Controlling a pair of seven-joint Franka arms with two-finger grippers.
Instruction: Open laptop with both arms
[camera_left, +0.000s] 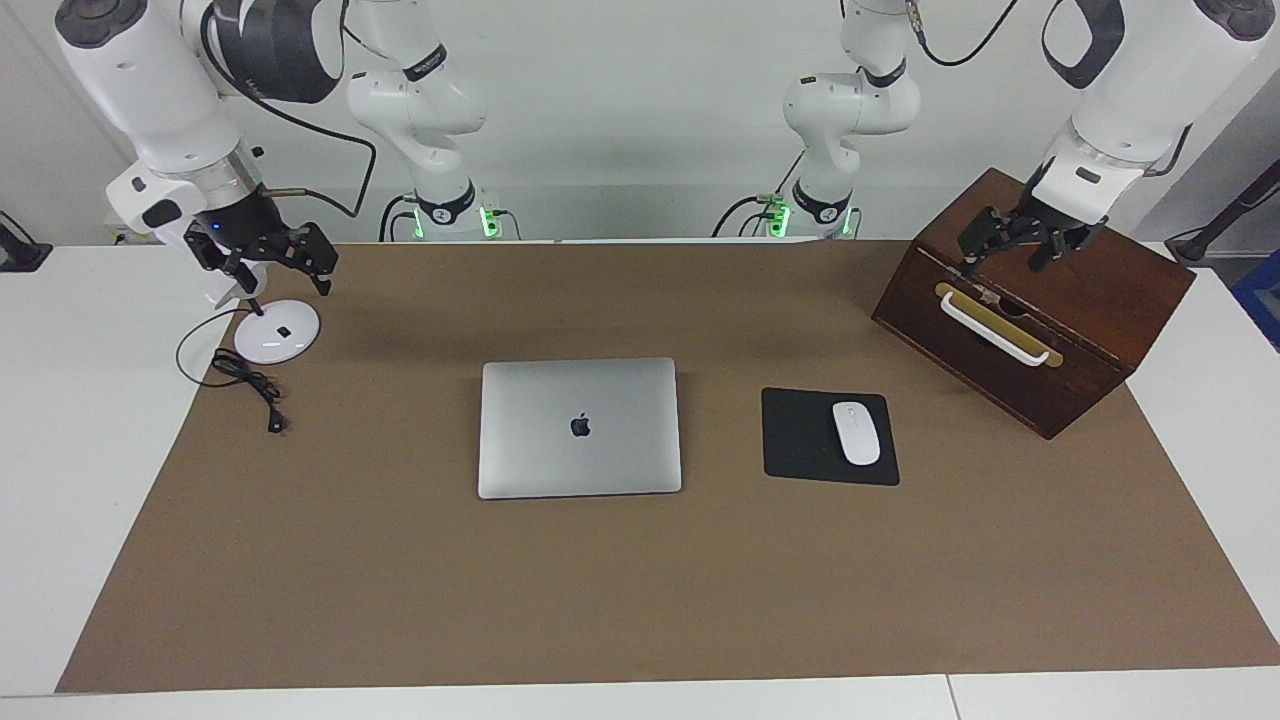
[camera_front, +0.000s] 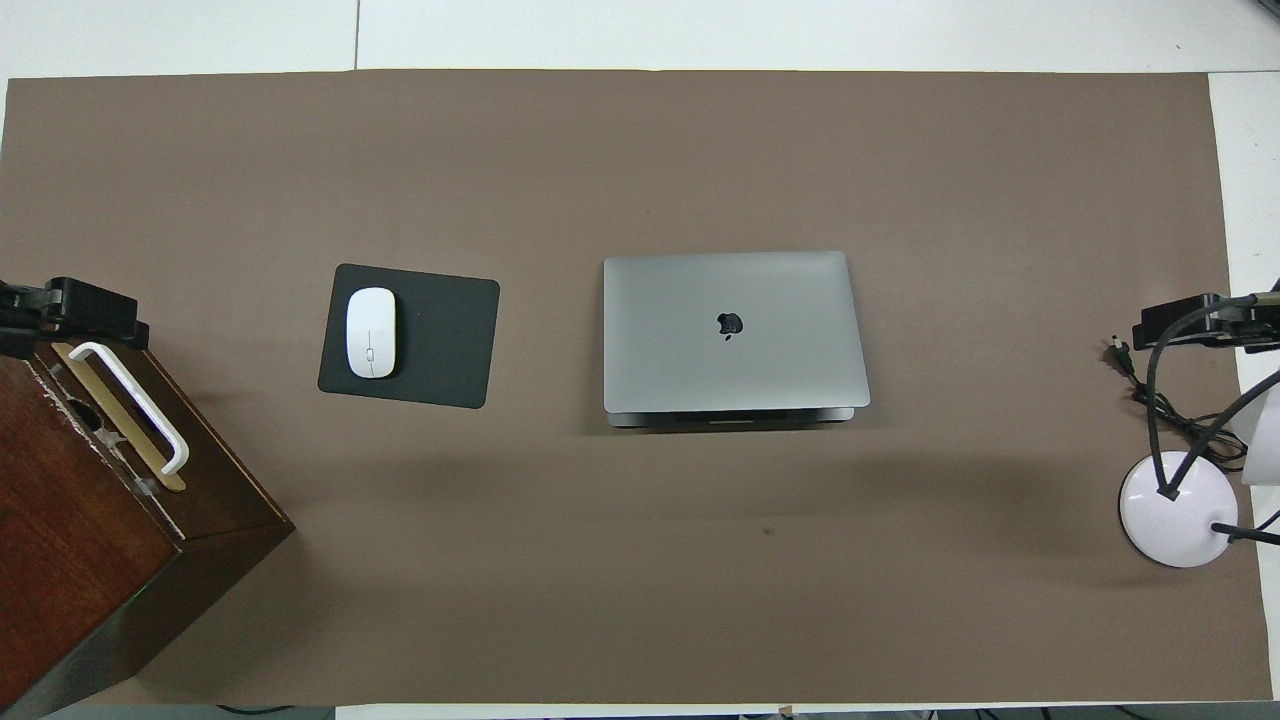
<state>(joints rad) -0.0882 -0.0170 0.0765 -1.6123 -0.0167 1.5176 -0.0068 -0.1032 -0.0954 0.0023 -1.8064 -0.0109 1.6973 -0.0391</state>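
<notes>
Laptop hinge edge overhead-only

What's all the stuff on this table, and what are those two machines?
Thin silver-grey laptop: one, lid shut, mid-table on the mat.
Brown table mat: one, covers most of the white table.
Black rectangular mouse pad: one, beside the laptop, toward the left arm's end.
White oval mouse: one, on the mouse pad.
Dark brown wooden box with a white handle: one, at the left arm's end.
White round lamp base with black cable: one, at the right arm's end.
Left gripper: black, open, over the box.
Right gripper: black, over the lamp base.
</notes>
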